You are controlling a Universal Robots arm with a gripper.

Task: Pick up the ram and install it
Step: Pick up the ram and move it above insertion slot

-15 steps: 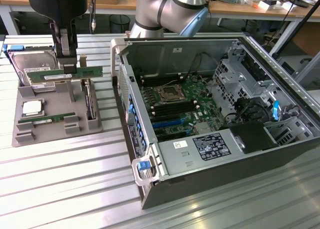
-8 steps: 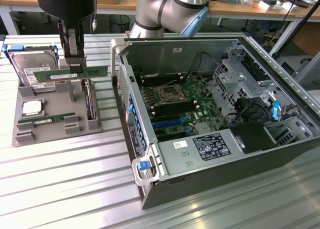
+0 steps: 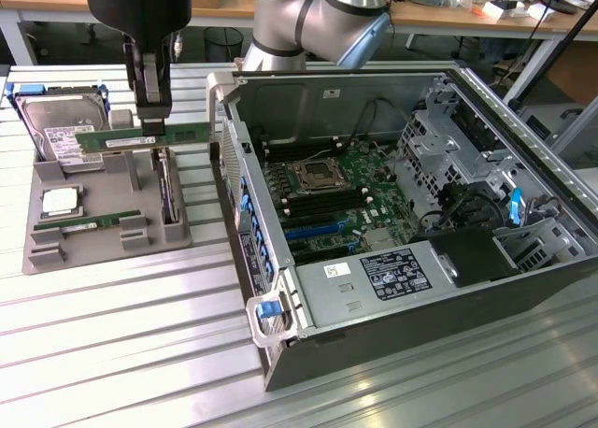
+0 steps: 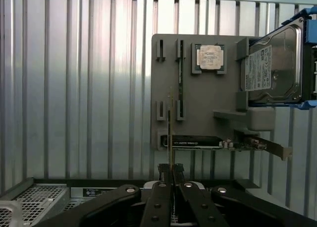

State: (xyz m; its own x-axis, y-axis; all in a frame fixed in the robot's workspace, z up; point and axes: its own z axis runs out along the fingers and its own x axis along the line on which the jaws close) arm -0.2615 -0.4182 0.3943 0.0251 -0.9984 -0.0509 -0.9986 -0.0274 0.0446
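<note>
The ram is a long green stick with a white label, and my gripper is shut on its middle. It hangs level in the air above the grey parts tray, at the exterior view's left, beside the open computer case. In the wrist view the ram shows edge-on as a thin line running out from between the black fingertips of my gripper, over the tray.
On the tray lie a second green stick, a silver processor, a hard drive and an upright black card. The case's motherboard lies exposed, its near wall standing between tray and board. Ribbed metal table all around.
</note>
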